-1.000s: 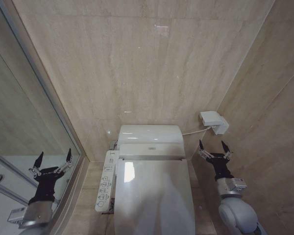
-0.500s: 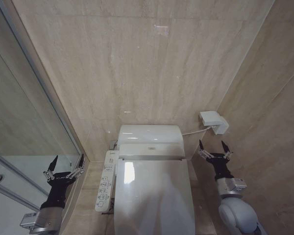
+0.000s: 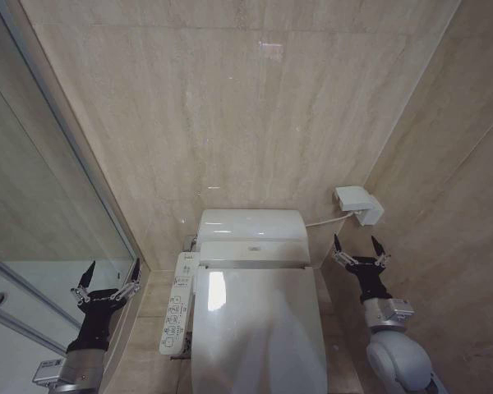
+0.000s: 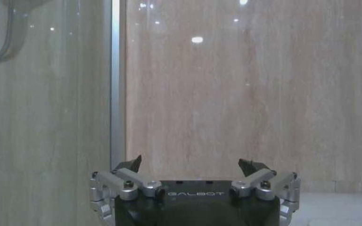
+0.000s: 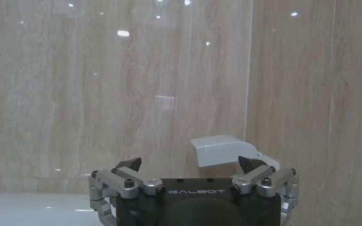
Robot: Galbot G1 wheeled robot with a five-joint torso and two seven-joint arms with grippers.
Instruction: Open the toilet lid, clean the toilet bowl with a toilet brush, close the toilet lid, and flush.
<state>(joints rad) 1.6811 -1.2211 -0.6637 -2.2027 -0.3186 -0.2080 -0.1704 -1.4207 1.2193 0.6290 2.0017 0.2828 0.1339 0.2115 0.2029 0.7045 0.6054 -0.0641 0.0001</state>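
Left hand spread beside glass partition; right hand spread; glossy oval toilet lid shut.

Two arms, alike in build. Left gripper: black pointed fingertips on silvery metal linkages, black tapering palm block behind, then a pale grey boxy wrist segment. Right gripper: same black tips and silver links, black palm, grey cuff, then a rounded glossy white-grey joint housing below. Seen close from the left wrist: paired silver linkage bars on each side, joined by round-headed screws, black wedge-shaped tips, black body lettered GALBOT in pale capitals. Seen close from the right wrist: identical silver bars and screws, identical black body, same GALBOT lettering across the front edge
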